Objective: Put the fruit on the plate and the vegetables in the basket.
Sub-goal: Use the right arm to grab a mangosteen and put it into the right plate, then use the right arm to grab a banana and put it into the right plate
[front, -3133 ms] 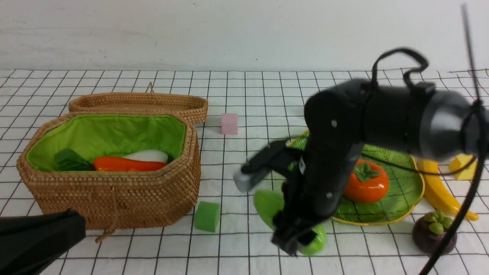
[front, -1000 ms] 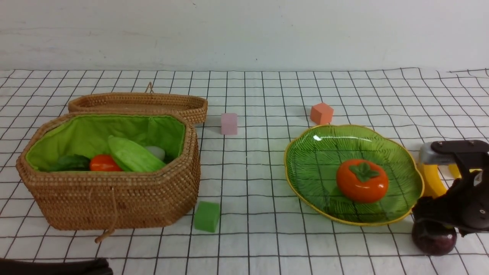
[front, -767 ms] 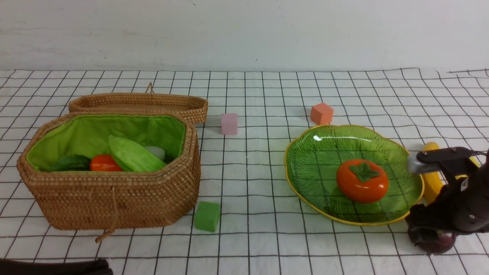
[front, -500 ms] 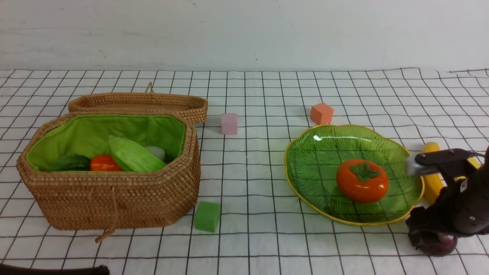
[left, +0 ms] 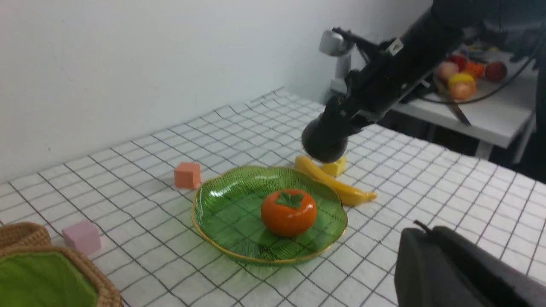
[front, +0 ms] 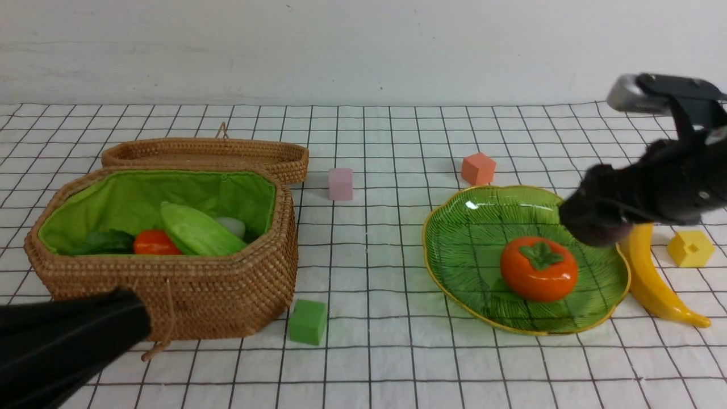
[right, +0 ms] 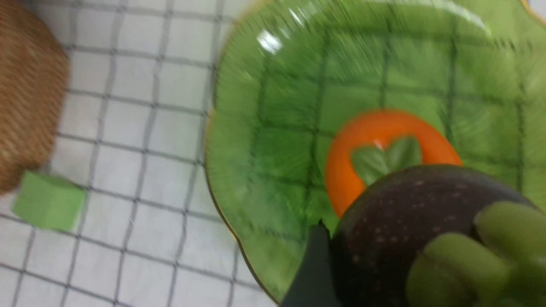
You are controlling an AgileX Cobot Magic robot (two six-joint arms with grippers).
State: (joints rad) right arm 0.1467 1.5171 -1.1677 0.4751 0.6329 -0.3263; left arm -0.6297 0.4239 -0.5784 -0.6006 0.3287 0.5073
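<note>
My right gripper (front: 593,213) is shut on the dark purple mangosteen (front: 596,234) and holds it in the air over the right rim of the green plate (front: 454,250). In the right wrist view the mangosteen (right: 396,221) with its green cap fills the jaws, above the orange persimmon (right: 375,132). The persimmon (front: 538,268) lies on the plate. The yellow banana (front: 647,278) lies on the cloth just right of the plate. The rattan basket (front: 170,301) at left holds the light-green gourd (front: 199,230), carrot (front: 153,243) and white radish (front: 232,226). My left gripper (front: 130,318) is shut and empty, held high in front of the basket.
The flat woven lid (front: 210,152) lies behind the basket. Foam cubes are scattered about: pink (front: 341,183) in the middle, orange (front: 478,168) behind the plate, green (front: 308,321) at the basket's front corner, yellow (front: 690,248) right of the banana.
My right gripper has lifted the mangosteen off the cloth at the front right and carried it up and back over the plate's right rim. The left arm has come further into view.
</note>
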